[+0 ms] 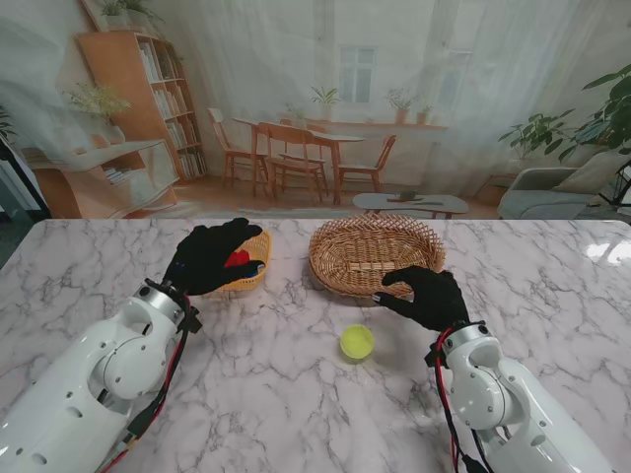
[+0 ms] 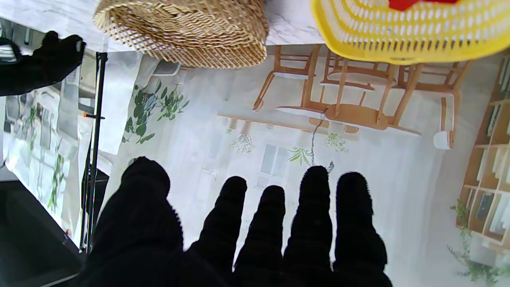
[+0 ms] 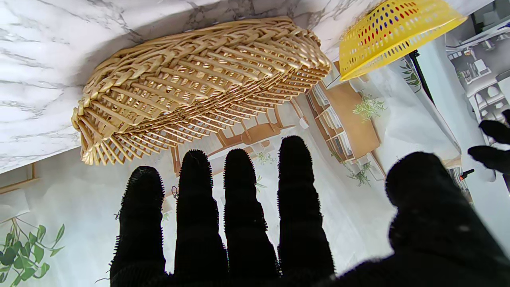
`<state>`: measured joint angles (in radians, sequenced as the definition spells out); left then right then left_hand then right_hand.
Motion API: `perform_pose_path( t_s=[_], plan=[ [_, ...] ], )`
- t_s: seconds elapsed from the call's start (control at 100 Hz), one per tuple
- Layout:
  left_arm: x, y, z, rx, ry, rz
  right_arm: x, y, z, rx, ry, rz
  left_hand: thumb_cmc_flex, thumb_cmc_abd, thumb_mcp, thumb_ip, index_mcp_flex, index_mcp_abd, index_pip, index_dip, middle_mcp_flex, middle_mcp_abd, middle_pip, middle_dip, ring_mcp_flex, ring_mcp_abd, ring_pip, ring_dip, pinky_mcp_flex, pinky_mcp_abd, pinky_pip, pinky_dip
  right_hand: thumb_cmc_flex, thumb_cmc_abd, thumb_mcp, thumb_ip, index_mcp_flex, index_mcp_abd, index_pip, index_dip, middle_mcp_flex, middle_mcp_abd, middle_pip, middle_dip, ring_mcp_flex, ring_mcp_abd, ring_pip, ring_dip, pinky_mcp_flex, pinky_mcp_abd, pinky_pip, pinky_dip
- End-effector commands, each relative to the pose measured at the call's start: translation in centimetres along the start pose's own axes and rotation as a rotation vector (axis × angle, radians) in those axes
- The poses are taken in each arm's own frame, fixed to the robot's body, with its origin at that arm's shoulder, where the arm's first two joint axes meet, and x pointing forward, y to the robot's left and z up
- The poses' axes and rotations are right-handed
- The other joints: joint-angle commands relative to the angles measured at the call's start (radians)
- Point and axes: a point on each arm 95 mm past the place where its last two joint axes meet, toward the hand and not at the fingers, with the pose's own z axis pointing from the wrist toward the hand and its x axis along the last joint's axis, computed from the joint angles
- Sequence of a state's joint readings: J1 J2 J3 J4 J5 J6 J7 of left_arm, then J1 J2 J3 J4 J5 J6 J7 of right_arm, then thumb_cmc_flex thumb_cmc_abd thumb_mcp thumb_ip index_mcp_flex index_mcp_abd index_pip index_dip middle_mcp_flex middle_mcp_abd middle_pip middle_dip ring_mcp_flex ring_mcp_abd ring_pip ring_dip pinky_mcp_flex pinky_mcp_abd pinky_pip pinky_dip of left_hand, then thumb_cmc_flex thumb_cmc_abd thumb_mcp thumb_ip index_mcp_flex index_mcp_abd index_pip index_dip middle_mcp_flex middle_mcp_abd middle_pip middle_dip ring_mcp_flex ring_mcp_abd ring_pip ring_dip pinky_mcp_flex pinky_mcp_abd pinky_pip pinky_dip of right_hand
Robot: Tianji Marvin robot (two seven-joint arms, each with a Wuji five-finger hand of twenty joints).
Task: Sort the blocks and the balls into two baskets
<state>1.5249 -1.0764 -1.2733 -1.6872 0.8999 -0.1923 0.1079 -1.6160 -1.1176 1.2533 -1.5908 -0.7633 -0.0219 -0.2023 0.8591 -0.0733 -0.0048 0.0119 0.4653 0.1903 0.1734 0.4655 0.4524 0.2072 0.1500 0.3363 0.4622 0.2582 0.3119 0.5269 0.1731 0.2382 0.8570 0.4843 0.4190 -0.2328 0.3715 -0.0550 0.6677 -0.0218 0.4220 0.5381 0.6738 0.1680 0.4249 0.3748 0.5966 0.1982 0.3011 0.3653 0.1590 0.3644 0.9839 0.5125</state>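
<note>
Stand view: yellow-green ball (image 1: 356, 342) on marble table (image 1: 296, 394), nearer to me than wicker basket (image 1: 373, 253), just left of right hand (image 1: 426, 296). Right hand over near rim of wicker basket, fingers spread, nothing in them. Left hand (image 1: 211, 256) over yellow basket (image 1: 254, 271), left of wicker basket; red block (image 1: 237, 259) seen at the fingers, either inside the basket or just at fingertips, can't tell from here. Ball round, likely to roll if nudged.

Left wrist view: left hand (image 2: 255, 239) with fingers (image 2: 314, 199) straight and apart, nothing held. Yellow basket (image 2: 398, 36) ahead, perforated plastic wall, red block (image 2: 402, 4) visible over rim, apparently inside. Wicker basket (image 2: 187, 32) alongside, right hand (image 2: 44, 63) beyond it.

Right wrist view: right hand (image 3: 279, 239) spread, palm clear, nothing gripped. Wicker basket (image 3: 199, 91) straight ahead of fingers, open weave, looks empty as far as visible. Yellow basket (image 3: 394, 32) well beyond wicker basket. Ball not in this view.

Step in hand, as judged: block drop done or nearly so, ball next for right hand. Best done by pulling right hand back from wicker basket toward ball, coming down from above, closing fingers around both sides at once to stop rolling, then lifting clear of rim before release into wicker basket.
</note>
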Motion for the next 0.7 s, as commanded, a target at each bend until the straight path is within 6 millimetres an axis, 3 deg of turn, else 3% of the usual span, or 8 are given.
perform_pose_path(
  t_s=[0.0, 0.21, 0.3, 0.36, 0.51, 0.55, 0.62, 0.69],
  plan=[
    [0.9, 1.5, -0.7, -0.014, 0.009, -0.032, 0.1, -0.2, -0.3, 0.0, 0.0, 0.004, 0.007, 0.049, -0.016, -0.011, -0.011, 0.002, -0.007, 0.007, 0.039, -0.018, 0.022, 0.032, 0.015, -0.008, -0.021, 0.005, -0.013, 0.033, -0.017, 0.031, 0.031, 0.034, -0.014, 0.026, 0.017, 0.01, 0.006, -0.013, -0.005, 0.0, 0.008, 0.005, -0.008, -0.002, -0.042, -0.008, -0.019, 0.014, -0.013, -0.008],
    [1.3, 4.2, -1.2, -0.023, 0.029, -0.099, 0.1, -0.2, -0.3, -0.001, -0.005, 0.006, 0.032, 0.066, -0.016, -0.007, 0.051, -0.012, 0.034, 0.026, 0.113, -0.052, 0.094, 0.082, 0.065, -0.028, 0.004, 0.033, -0.002, 0.036, 0.0, 0.057, 0.031, 0.035, -0.014, 0.026, 0.01, 0.01, 0.004, -0.013, -0.008, -0.001, 0.008, 0.005, -0.008, -0.001, -0.042, -0.008, -0.02, 0.014, -0.014, -0.008],
    [0.9, 5.2, -1.0, -0.038, 0.035, -0.094, 0.2, -0.3, -0.3, 0.002, -0.004, 0.003, 0.035, 0.069, -0.016, -0.004, 0.114, -0.026, 0.085, 0.048, 0.169, -0.071, 0.137, 0.105, 0.108, -0.033, 0.026, 0.057, 0.006, 0.037, 0.018, 0.076, 0.031, 0.035, -0.014, 0.026, 0.008, 0.011, 0.003, -0.013, -0.007, -0.001, 0.009, 0.005, -0.008, -0.002, -0.041, -0.008, -0.019, 0.014, -0.013, -0.007],
    [0.7, 5.5, -1.0, -0.067, 0.03, -0.081, 0.2, -0.3, -0.2, 0.005, -0.003, 0.0, 0.033, 0.067, -0.016, -0.004, 0.126, -0.027, 0.101, 0.055, 0.177, -0.071, 0.143, 0.108, 0.103, -0.008, 0.026, 0.061, 0.002, 0.042, 0.017, 0.078, 0.03, 0.035, -0.014, 0.026, 0.008, 0.01, 0.004, -0.013, -0.007, -0.001, 0.009, 0.005, -0.009, -0.001, -0.042, -0.008, -0.019, 0.013, -0.013, -0.007],
    [0.3, 6.3, -1.0, -0.121, 0.014, -0.065, 0.3, -0.2, -0.1, 0.009, -0.002, -0.003, 0.024, 0.067, -0.018, -0.005, 0.118, -0.03, 0.106, 0.055, 0.173, -0.068, 0.132, 0.102, 0.101, -0.024, 0.019, 0.06, -0.006, 0.051, 0.009, 0.078, 0.031, 0.035, -0.014, 0.026, 0.008, 0.01, 0.004, -0.013, -0.008, 0.0, 0.009, 0.005, -0.008, -0.003, -0.041, -0.008, -0.019, 0.013, -0.013, -0.008],
    [0.2, 6.4, -1.0, -0.128, 0.011, -0.061, 0.3, -0.2, 0.0, 0.009, -0.001, -0.003, 0.023, 0.066, -0.017, -0.005, 0.111, -0.026, 0.103, 0.052, 0.168, -0.066, 0.127, 0.099, 0.092, -0.006, 0.013, 0.058, -0.007, 0.048, 0.007, 0.078, 0.031, 0.035, -0.014, 0.026, 0.009, 0.01, 0.005, -0.013, -0.008, -0.001, 0.009, 0.004, -0.008, -0.001, -0.041, -0.008, -0.019, 0.013, -0.013, -0.007],
    [0.1, 6.3, -0.9, -0.131, 0.011, -0.054, 0.3, -0.2, 0.0, 0.009, 0.0, -0.004, 0.021, 0.066, -0.018, -0.006, 0.108, -0.028, 0.099, 0.049, 0.167, -0.065, 0.122, 0.097, 0.098, -0.027, 0.011, 0.057, -0.008, 0.048, 0.003, 0.078, 0.03, 0.034, -0.015, 0.026, 0.008, 0.012, 0.005, -0.013, -0.009, 0.0, 0.009, 0.004, -0.009, -0.002, -0.041, -0.008, -0.019, 0.013, -0.013, -0.007],
    [-0.1, 6.2, -0.9, -0.135, 0.008, -0.05, 0.2, -0.2, 0.0, 0.009, 0.002, -0.005, 0.019, 0.067, -0.017, -0.006, 0.101, -0.028, 0.092, 0.045, 0.163, -0.063, 0.116, 0.094, 0.091, -0.014, 0.003, 0.054, -0.011, 0.049, -0.002, 0.078, 0.03, 0.035, -0.015, 0.026, 0.009, 0.011, 0.005, -0.013, -0.008, -0.001, 0.009, 0.004, -0.008, -0.003, -0.041, -0.008, -0.019, 0.015, -0.013, -0.007]
  ],
)
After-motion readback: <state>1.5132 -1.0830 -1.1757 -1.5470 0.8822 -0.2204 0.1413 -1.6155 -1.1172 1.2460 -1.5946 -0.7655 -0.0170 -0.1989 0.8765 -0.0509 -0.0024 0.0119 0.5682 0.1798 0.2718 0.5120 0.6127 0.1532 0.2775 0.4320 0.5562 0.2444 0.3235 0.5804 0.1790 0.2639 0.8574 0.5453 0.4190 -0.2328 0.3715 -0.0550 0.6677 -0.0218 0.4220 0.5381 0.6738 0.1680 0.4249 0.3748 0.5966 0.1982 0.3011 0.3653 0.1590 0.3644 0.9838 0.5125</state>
